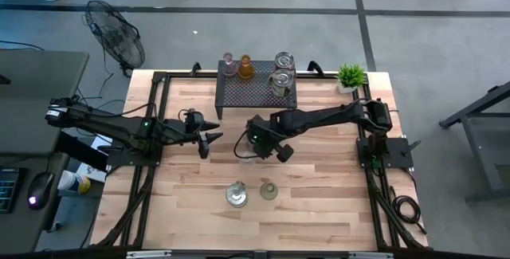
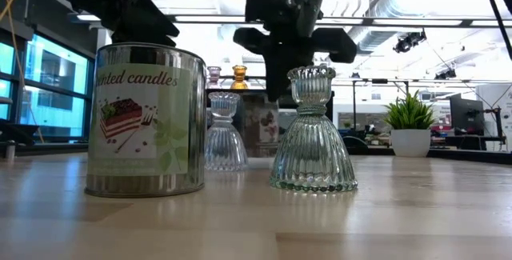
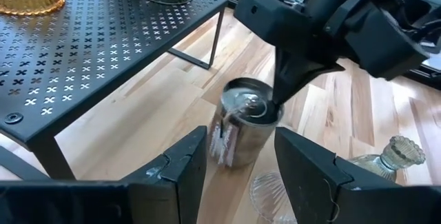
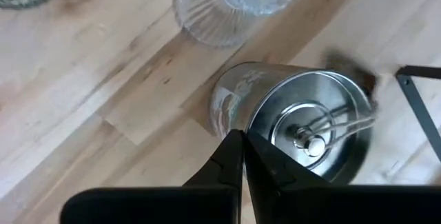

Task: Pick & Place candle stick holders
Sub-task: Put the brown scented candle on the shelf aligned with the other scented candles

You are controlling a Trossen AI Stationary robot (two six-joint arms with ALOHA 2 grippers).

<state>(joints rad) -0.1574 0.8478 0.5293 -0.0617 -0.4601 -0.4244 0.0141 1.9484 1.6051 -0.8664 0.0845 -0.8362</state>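
Tin (image 2: 146, 120) label reads "...nted candles" with a cake picture. Right gripper (image 4: 242, 156) fingers closed on another tin's rim; left gripper (image 3: 238, 156) half open, empty.

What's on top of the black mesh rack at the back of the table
On the black rack stand a pinkish holder, an amber holder and two silvery tins. Nothing hides them from above.
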